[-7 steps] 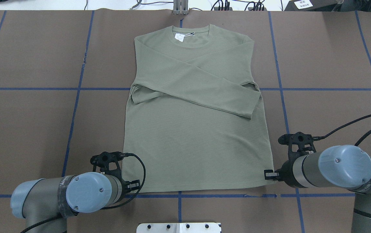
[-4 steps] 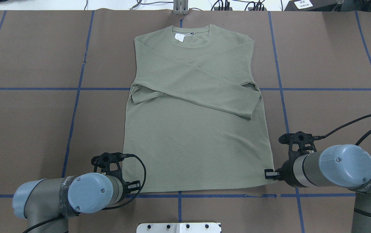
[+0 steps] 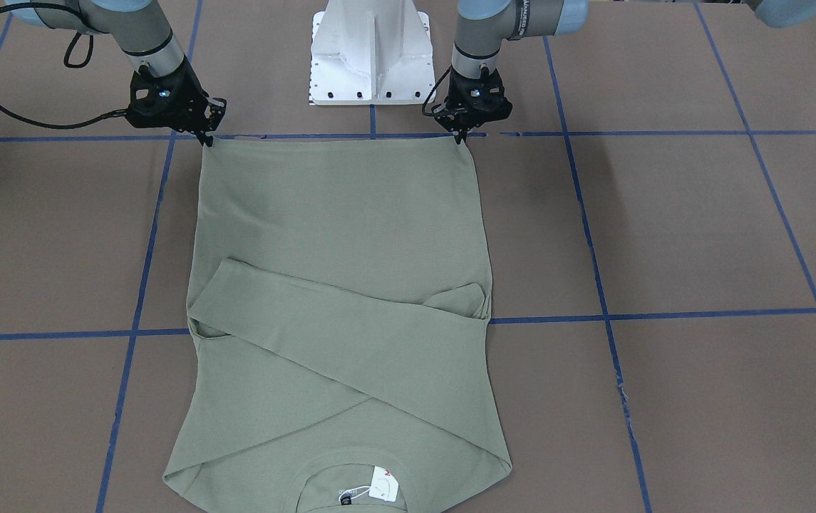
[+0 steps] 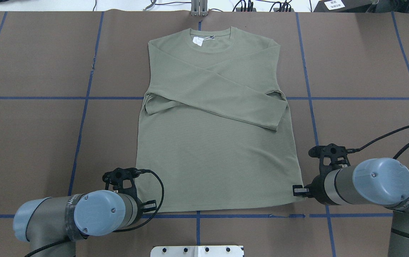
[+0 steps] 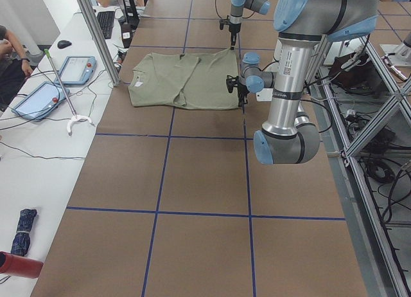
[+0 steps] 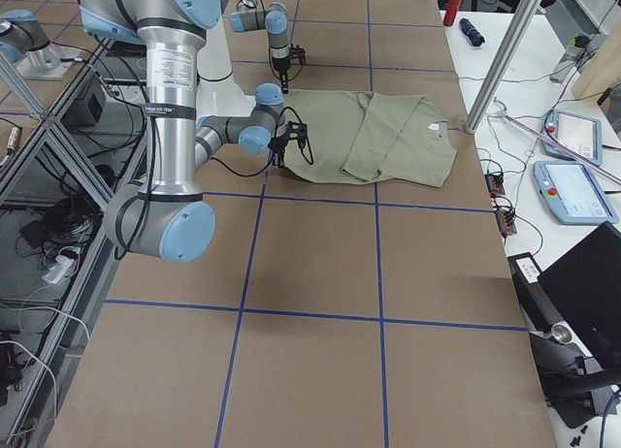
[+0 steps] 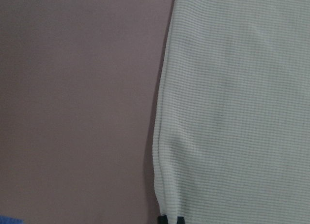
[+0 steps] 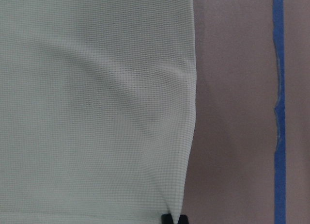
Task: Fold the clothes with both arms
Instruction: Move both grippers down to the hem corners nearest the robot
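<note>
The sage-green long-sleeved shirt (image 4: pixel 215 153) lies flat on the brown table, collar and white tag (image 4: pixel 198 41) at the far end. Both sleeves are crossed over the chest. My left gripper (image 3: pixel 461 137) sits at the hem corner on my left side, shut on that corner; in the left wrist view the cloth (image 7: pixel 242 112) puckers toward the gripper (image 7: pixel 169 219). My right gripper (image 3: pixel 207 140) is at the other hem corner, shut on it, with the fabric (image 8: pixel 97 112) drawn toward the gripper (image 8: pixel 173 219). The hem stays low on the table.
Blue tape lines (image 4: pixel 83 98) cross the brown table cover. The white pedestal base (image 3: pixel 370 50) stands just behind the hem. A side table with tablets (image 5: pixel 77 69) and a seated person (image 5: pixel 6 53) lies beyond the collar end.
Both arms have shifted only slightly, the left one a little to the right. The shirt lies as before.
</note>
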`<state>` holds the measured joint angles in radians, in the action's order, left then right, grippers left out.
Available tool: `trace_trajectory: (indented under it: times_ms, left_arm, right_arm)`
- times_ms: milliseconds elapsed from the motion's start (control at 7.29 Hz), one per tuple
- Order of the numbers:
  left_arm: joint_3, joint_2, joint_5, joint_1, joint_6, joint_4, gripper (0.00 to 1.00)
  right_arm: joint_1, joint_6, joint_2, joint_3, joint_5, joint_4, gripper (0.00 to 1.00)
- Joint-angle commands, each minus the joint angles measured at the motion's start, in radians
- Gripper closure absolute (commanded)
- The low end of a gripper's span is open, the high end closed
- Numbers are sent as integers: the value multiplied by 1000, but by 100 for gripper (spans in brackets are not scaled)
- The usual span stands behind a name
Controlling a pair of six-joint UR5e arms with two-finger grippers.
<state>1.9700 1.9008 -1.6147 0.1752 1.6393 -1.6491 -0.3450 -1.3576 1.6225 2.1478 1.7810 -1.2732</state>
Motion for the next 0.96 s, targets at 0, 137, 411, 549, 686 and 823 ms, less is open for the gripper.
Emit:
trace_trajectory:
  times_ms: [0,137,411,549,686,823]
  left_arm:
    - [51,1,-1,7,5,2,100]
    - [114,-26,-1,12,5,11,100]
    - [197,-34,1,3,4,77,100]
    - [248,-32,-1,-8,7,112,100]
    - [313,-32,-1,-66,36,159,100]
    - [384,-32,-1,-119,72,228,100]
  right_arm:
    - [-3,2,0,3,0,0,100]
    - [-17,0,7,10,17,0,100]
    - [-41,2,43,65,90,8,100]
    - [-42,2,59,102,124,8,100]
    - [-43,2,112,159,206,8,100]
    - [-42,2,147,206,260,9,100]
